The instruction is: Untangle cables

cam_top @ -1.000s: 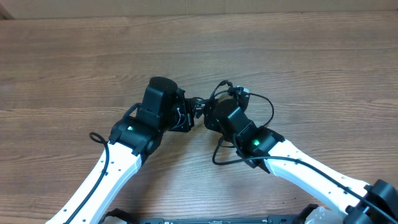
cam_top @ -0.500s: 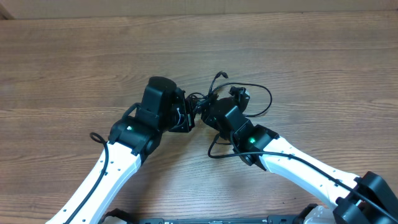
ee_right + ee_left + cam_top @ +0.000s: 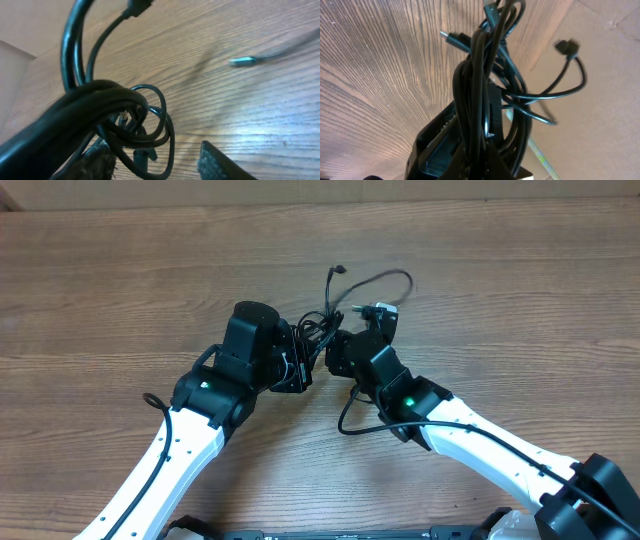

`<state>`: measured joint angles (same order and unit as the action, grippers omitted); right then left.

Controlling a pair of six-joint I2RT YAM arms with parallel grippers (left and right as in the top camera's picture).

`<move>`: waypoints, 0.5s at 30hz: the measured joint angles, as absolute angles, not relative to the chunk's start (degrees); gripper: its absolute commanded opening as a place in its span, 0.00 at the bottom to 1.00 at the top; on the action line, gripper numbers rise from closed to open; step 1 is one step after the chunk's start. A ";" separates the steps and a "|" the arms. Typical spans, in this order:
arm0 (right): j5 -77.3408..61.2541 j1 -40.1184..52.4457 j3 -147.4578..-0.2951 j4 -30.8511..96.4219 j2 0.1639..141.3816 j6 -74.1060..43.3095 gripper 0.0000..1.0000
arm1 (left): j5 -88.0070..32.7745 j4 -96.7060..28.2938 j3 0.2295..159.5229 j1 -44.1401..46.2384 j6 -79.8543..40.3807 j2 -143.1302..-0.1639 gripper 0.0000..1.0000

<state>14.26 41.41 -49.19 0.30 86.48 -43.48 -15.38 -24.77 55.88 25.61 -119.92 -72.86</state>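
Two arms meet mid-table, wrists almost nose to nose. The left gripper (image 3: pixel 306 360) is pinched tight on the cables (image 3: pixel 316 328). From its wrist camera the cables (image 3: pixel 475 85) rise straight out from between the pressed fingers as one thick twisted rope, then fan apart at the top. A metal-tipped plug (image 3: pixel 449 37) sticks out of that rope to the left. A black plug (image 3: pixel 567 46) hangs on a thin loop out to the right.

The right gripper (image 3: pixel 338 348) sits just beside the left one, on the other side of the same knot. Its fingers (image 3: pixel 220 162) are spread with a wide gap. The cables (image 3: pixel 85 107) cross in front of the other finger, and a couple of thin loops droop into the gap. As far as that view shows, nothing is gripped. Beyond the fingers a silvery tip (image 3: pixel 245 61) is blurred; can't tell whether it touches the wood.

Overhead, the knot sits between the two grippers. One loose cable arcs away from the robot and curls back toward the right gripper. Another ends in a small plug (image 3: pixel 337 270) on the far side of the knot, over the bare wooden table (image 3: pixel 120 280).

The left arm (image 3: pixel 170 450) comes in from the bottom-left and the right arm (image 3: pixel 480 445) from the bottom-right. Both angle inward, so the grippers face each other across the tangle.
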 measured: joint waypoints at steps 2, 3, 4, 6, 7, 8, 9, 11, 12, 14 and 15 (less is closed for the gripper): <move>12.62 40.95 -49.10 -0.38 86.50 -41.93 0.58 | -15.70 -24.93 55.88 25.34 -119.94 -72.75 0.04; 12.08 40.84 -49.10 -0.45 86.52 -41.08 0.61 | -15.79 -25.06 55.88 25.26 -119.94 -72.69 0.04; 11.77 40.77 -49.10 -0.43 86.52 -40.42 0.62 | -15.88 -25.17 55.88 25.19 -119.94 -72.64 0.04; 11.31 40.69 -49.08 -0.47 86.54 -38.28 0.59 | -16.14 -25.06 55.88 25.06 -120.07 -72.64 0.05; 11.22 40.53 -49.08 -0.45 86.52 -37.08 0.54 | -16.80 -24.64 55.88 24.95 -120.11 -72.64 0.04; 10.94 40.40 -49.08 -0.56 86.54 -35.68 0.47 | -17.26 -24.34 55.88 24.84 -120.09 -72.64 0.05; 10.52 40.36 -49.08 -0.60 86.52 -34.22 0.39 | -17.74 -24.03 55.88 24.73 -120.11 -72.64 0.04; 8.49 40.42 -49.08 -0.71 86.54 -30.68 0.17 | -18.96 -23.51 55.88 24.58 -120.09 -72.64 0.04; 6.90 40.56 -49.08 -0.51 86.52 -28.95 0.08 | -20.03 -23.14 55.88 24.56 -120.09 -72.64 0.04; 4.62 41.12 -49.08 -0.36 86.54 -25.10 0.04 | -22.59 -22.90 55.88 24.34 -120.07 -72.64 0.04; 3.49 41.47 -49.08 -0.38 86.54 -23.51 0.04 | -24.34 -22.87 55.88 24.05 -120.05 -72.64 0.04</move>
<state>3.49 41.47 -49.08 -0.38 86.54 -23.51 -24.34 -22.87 55.88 24.05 -120.05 -72.64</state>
